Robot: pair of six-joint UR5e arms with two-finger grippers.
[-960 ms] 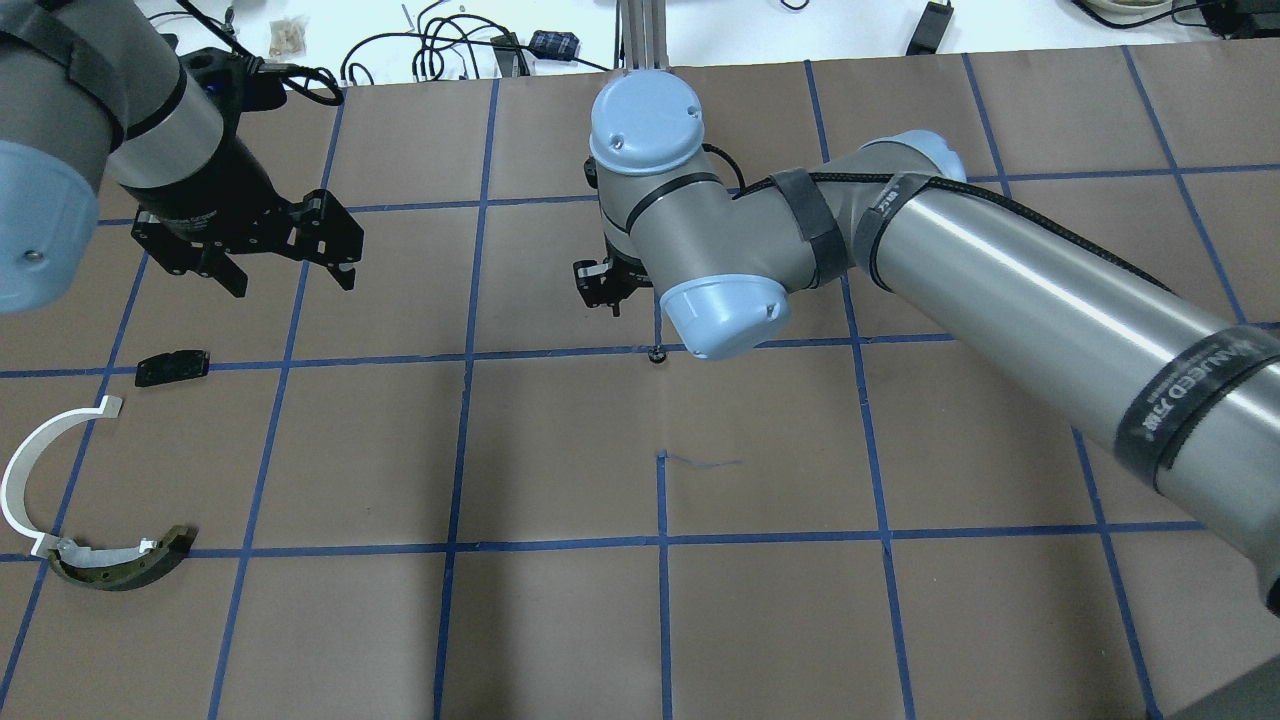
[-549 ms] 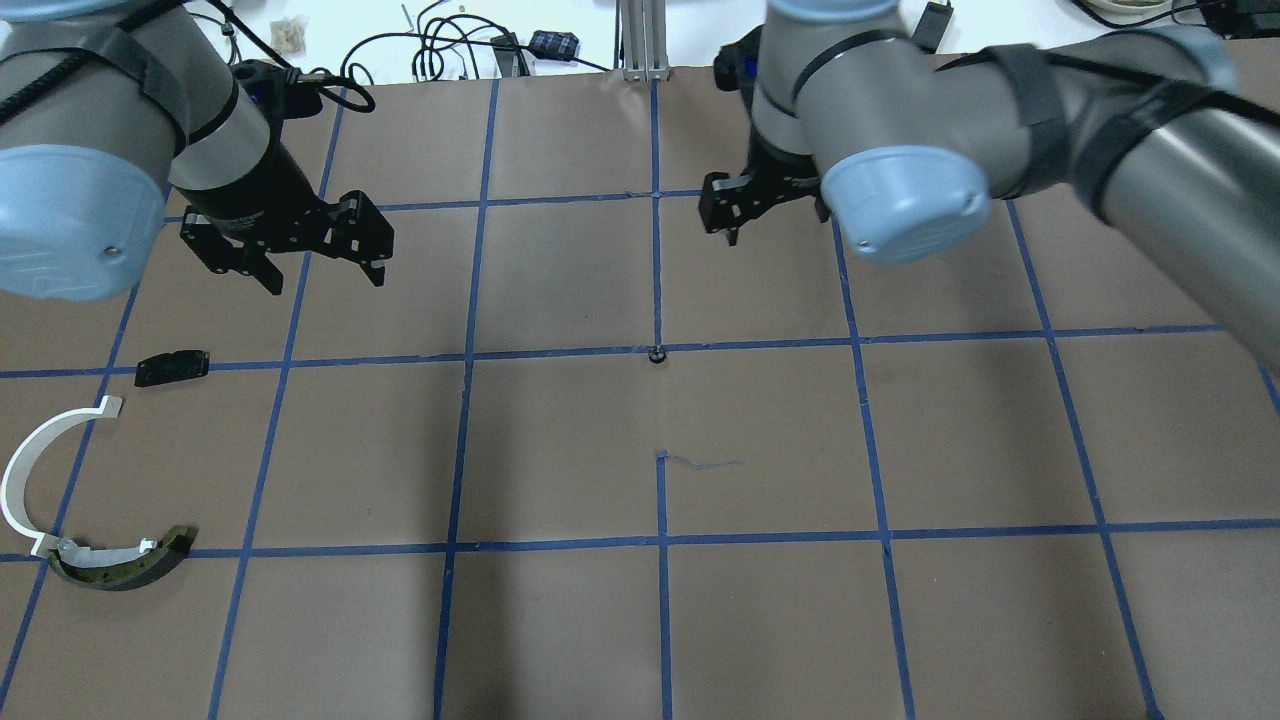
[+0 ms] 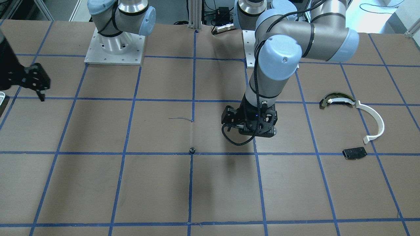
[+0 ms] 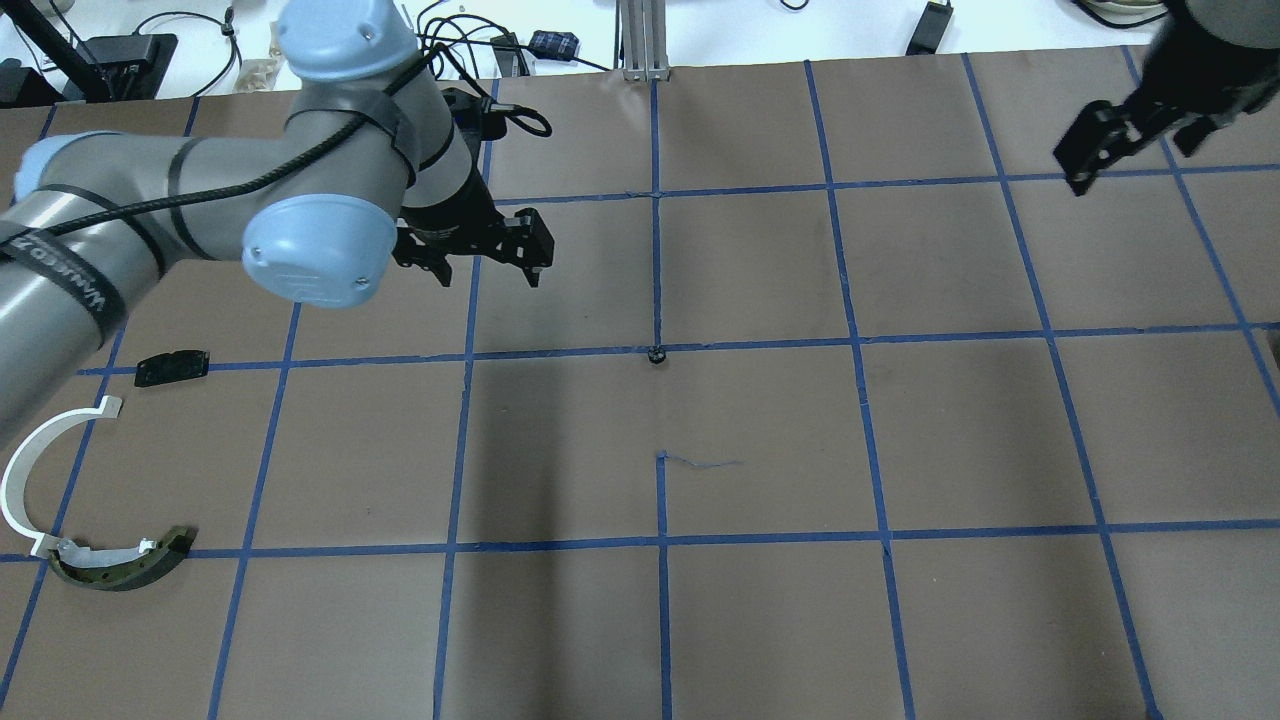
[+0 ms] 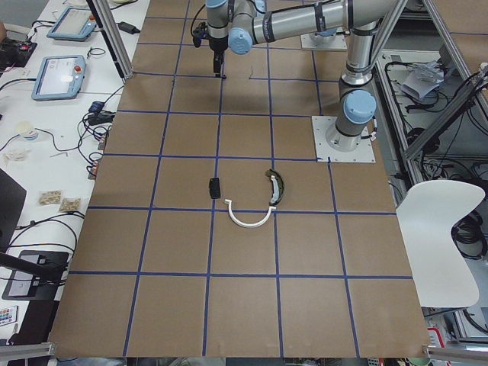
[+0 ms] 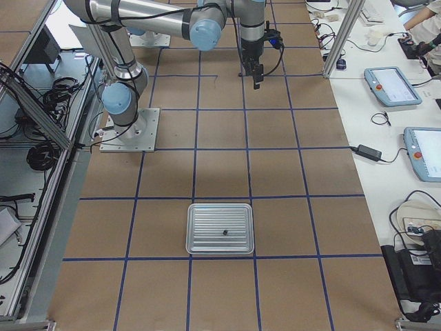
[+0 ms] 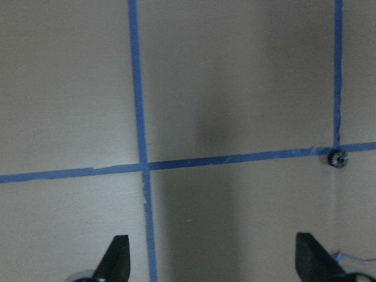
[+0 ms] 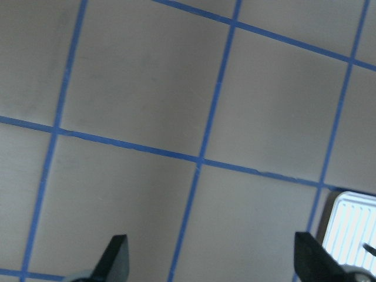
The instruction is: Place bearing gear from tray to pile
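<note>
A small black bearing gear (image 4: pixel 656 355) lies on the tape crossing at the table's centre; it also shows in the front view (image 3: pixel 192 150) and the left wrist view (image 7: pixel 337 158). My left gripper (image 4: pixel 490 275) is open and empty, hanging above the paper left of and behind the gear. My right gripper (image 4: pixel 1130 165) is open and empty at the far right. The pile at the left holds a white half-ring arc (image 4: pixel 25 470), a dark curved piece (image 4: pixel 120 565) and a black plate (image 4: pixel 172 367). The metal tray (image 6: pixel 220 228) holds one small dark part.
The tray's corner shows in the right wrist view (image 8: pixel 352 229). Brown paper with a blue tape grid covers the table (image 4: pixel 760 450). Cables and small devices lie beyond the table's far edge (image 4: pixel 450 45).
My right arm has swung away from the table's centre to the far right. My left arm has moved right, toward the centre. The gear and the pile have not moved.
</note>
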